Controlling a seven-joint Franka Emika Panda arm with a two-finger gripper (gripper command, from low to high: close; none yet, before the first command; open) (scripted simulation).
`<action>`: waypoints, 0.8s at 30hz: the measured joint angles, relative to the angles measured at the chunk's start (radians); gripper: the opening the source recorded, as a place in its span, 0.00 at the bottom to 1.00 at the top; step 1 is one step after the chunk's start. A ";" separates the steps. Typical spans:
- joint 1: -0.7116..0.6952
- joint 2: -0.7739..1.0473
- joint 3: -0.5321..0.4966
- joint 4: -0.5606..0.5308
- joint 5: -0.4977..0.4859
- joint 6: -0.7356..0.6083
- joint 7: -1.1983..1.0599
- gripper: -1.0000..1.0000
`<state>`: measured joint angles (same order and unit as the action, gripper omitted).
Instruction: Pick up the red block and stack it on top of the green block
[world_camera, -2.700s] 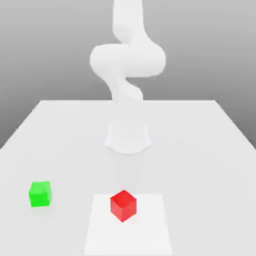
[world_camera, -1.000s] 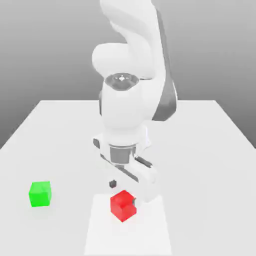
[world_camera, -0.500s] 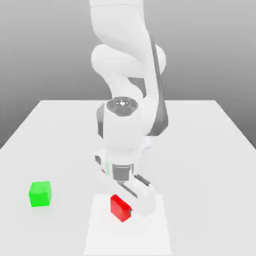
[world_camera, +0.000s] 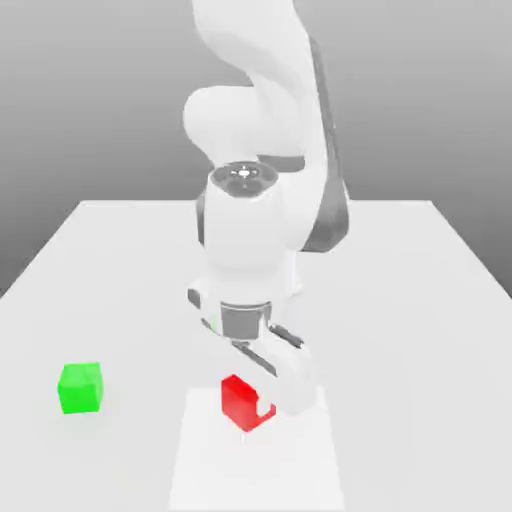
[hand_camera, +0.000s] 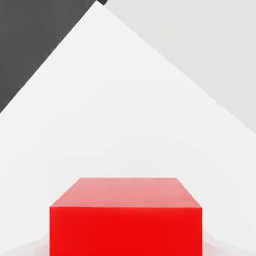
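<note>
Gripper (world_camera: 255, 398) clamped tight on red block (world_camera: 240, 400) — at pale square patch (world_camera: 300, 460) near table (world_camera: 400, 300) front edge. Green block (world_camera: 80, 388) well apart, toward exterior view's left — untouched.

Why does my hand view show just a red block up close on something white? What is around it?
Observer: In the exterior view, the gripper is shut on the red block above a white table.
Operator: Is there another block anywhere?
Observer: Yes, a green block sits on the table toward the exterior view's left, apart from the red one.
Operator: Anything stacked on it?
Observer: No, its top is bare, so the stacking is not yet done.
</note>
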<state>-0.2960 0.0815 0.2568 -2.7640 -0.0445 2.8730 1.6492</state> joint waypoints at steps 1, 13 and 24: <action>0.000 -0.011 0.003 -0.001 0.011 -0.009 -0.008 0.00; 0.011 -0.094 0.004 -0.041 0.057 -0.074 -0.049 0.00; -0.225 -0.124 -0.110 -0.005 0.052 -0.146 0.352 0.00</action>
<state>-0.5209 -0.0428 0.1466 -2.7687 0.0080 2.7269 2.0011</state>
